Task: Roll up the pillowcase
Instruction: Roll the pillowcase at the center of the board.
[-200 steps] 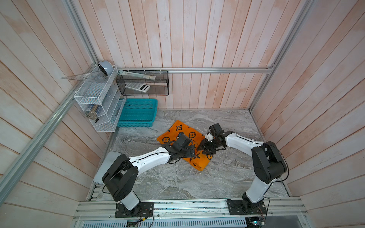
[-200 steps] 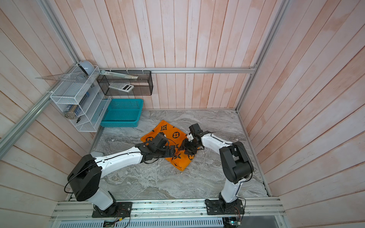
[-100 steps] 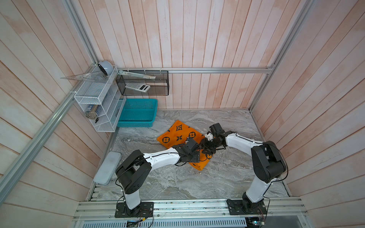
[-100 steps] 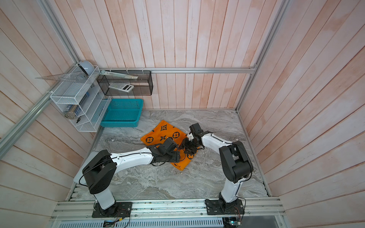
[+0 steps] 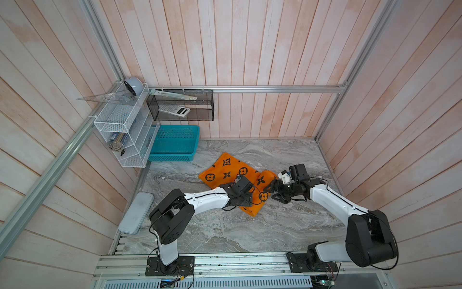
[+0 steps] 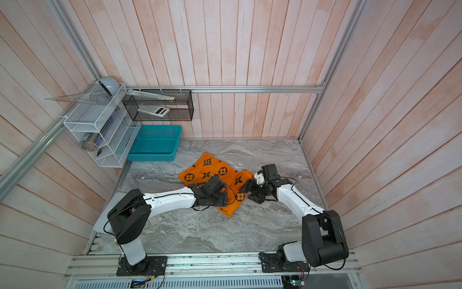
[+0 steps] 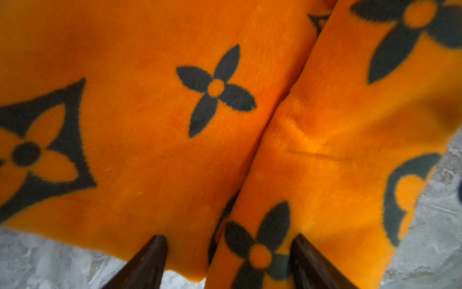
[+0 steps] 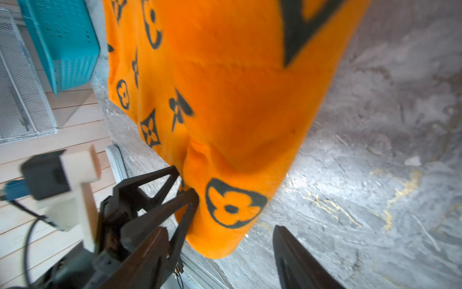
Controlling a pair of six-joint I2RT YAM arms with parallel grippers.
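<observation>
The pillowcase point(image 5: 235, 172), orange plush printed with black flowers, lay mid-table point(image 5: 275, 225), with its flat part reaching toward the teal basket point(image 5: 175, 142). Its right-hand edge was already turned into a soft, fat roll point(image 5: 262, 181). The roll's long axis ran from the near corner away to the far right, so further rolling would need to carry it leftward over the flat part. The left gripper point(image 7: 228, 239) stood over the near end. Its jaws were spread wide across the seam where roll met flat cloth, and no fabric was seen pinched between them. The right gripper point(image 8: 221, 229) sat just beside the roll on its outer, right side. Its jaws were likewise wide apart and empty, with the roll's rounded end directly ahead. Both were close, the left being the one actually above the cloth. The pile looked thick and compliant, with shallow creases near the seam. In my judgement the roll was loose and liable to spring open unless both ends were pressed together. The marble-patterned top appeared smooth and hard.
</observation>
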